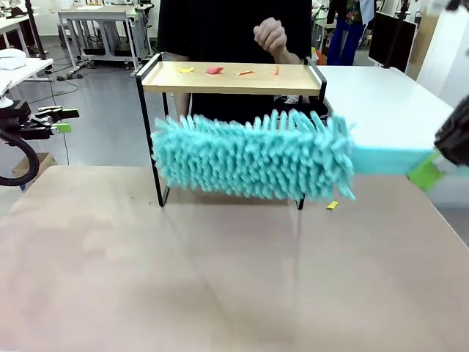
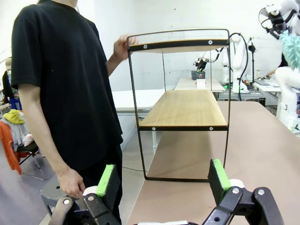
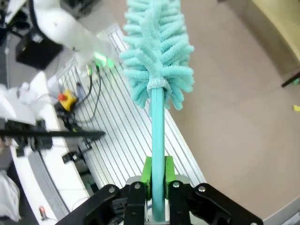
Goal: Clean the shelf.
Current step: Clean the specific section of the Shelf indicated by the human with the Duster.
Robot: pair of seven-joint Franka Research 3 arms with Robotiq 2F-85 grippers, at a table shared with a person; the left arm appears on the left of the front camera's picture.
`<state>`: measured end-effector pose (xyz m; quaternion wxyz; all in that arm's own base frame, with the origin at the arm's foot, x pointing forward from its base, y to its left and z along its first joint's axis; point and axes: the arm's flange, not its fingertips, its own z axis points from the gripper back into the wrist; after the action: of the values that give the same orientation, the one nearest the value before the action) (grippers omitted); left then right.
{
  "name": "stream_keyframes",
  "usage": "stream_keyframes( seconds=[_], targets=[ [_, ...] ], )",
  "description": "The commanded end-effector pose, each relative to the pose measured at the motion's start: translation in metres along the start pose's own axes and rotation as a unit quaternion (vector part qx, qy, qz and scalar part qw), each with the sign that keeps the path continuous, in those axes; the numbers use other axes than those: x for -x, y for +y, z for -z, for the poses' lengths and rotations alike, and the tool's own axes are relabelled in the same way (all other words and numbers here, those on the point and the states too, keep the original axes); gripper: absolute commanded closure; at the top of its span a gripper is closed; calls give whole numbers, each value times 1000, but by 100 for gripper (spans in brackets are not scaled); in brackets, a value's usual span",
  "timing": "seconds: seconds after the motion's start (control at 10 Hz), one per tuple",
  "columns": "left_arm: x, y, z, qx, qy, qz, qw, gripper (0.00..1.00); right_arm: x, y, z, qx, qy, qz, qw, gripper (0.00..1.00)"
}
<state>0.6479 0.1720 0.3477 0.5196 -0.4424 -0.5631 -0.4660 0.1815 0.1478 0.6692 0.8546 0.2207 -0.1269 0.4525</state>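
Status: cleaning not finished. The shelf point(image 1: 293, 79) stands at the far edge of the brown table point(image 1: 220, 279). Several small paper scraps point(image 1: 214, 70) lie on its top board, and one yellow scrap point(image 1: 332, 205) lies on the table beside its right foot. The right gripper point(image 1: 426, 173) is clamped on the handle of a teal microfibre duster point(image 1: 256, 158), whose head hangs in front of the lower tier. The left gripper point(image 1: 58, 121) hangs well off to the side, jaws apart and empty.

Cross-view findings: the front view hides the lower board behind the duster. The left wrist view, looking past its own gripper point(image 2: 164, 176), shows that board of the shelf point(image 2: 185, 108) bare, and the person's hand point(image 2: 121, 47) raised loosely behind the top board. The right wrist view confirms the right gripper point(image 3: 157, 176) squeezing the handle point(image 3: 158, 136).

Judgement: the top board is yet to be swept.
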Motion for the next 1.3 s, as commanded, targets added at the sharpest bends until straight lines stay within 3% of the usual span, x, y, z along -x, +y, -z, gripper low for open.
stream_keyframes(
  seconds=[0.0,0.5,0.6,0.7,1.0,1.1,1.2],
  targets=[
    [-2,-3,0,1,1,6,1000,0,-40,19,-12,34,-43,50,997,87],
    [-2,-3,0,1,1,6,1000,0,-175,70,-13,88,-126,170,973,87],
    [-2,-3,0,1,1,6,1000,0,-204,72,-1,108,-145,206,962,87],
    [-2,-3,0,1,1,6,1000,0,-236,68,12,140,-182,271,935,87],
    [-2,-3,0,1,1,6,1000,0,-290,41,41,192,-211,346,894,87],
    [-2,-3,0,1,1,6,1000,0,-297,37,48,190,-209,350,893,87],
    [-2,-3,0,1,1,6,1000,0,-294,35,44,170,-206,323,908,87]
  ],
)
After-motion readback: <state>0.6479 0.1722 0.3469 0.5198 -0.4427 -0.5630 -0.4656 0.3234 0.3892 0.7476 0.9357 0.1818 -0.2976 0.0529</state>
